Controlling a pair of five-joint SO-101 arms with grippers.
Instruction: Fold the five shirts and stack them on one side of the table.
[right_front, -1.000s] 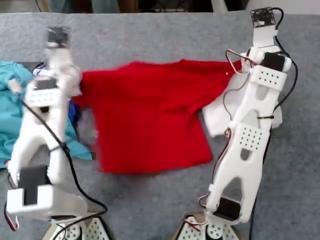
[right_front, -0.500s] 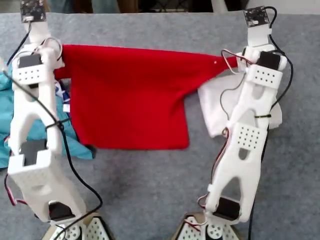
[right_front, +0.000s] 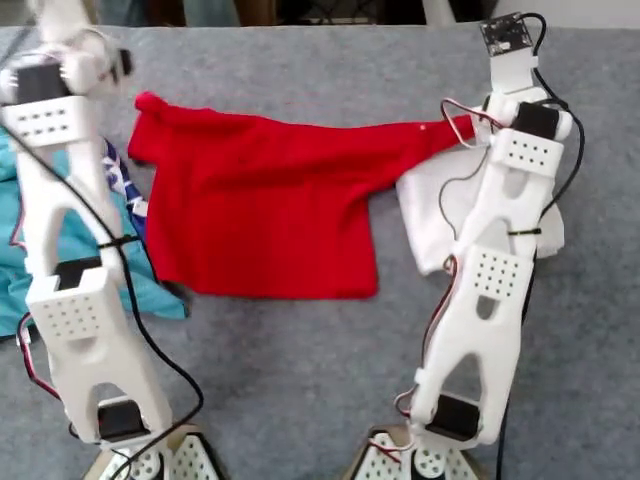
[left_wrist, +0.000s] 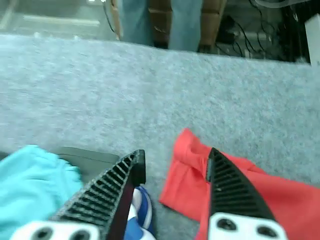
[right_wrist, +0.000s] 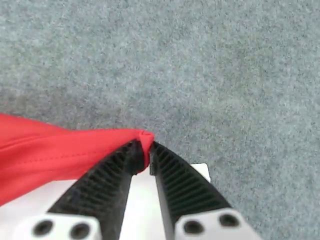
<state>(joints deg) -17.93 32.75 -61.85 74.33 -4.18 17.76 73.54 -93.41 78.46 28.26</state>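
The red shirt (right_front: 270, 210) lies spread across the middle of the grey table (right_front: 300, 400). My right gripper (right_wrist: 146, 150) is shut on its far right corner (right_wrist: 75, 150), which stays stretched out beside the right arm (right_front: 520, 160). Over the table's far left corner my left gripper (left_wrist: 176, 155) hangs open and holds nothing. The shirt's loose left corner (left_wrist: 187, 170) lies on the table just beyond its fingertips. A white shirt (right_front: 430, 215) lies partly hidden under the right arm.
A teal shirt (right_front: 20, 240) and a blue-and-white patterned one (right_front: 125, 190) are bunched at the left edge under the left arm (right_front: 60, 200). Bare table runs along the front and the far side (right_front: 300, 60).
My left gripper let go of the red shirt's left corner and moved up toward the far left. The freed corner dropped onto the table. The right gripper kept its hold.
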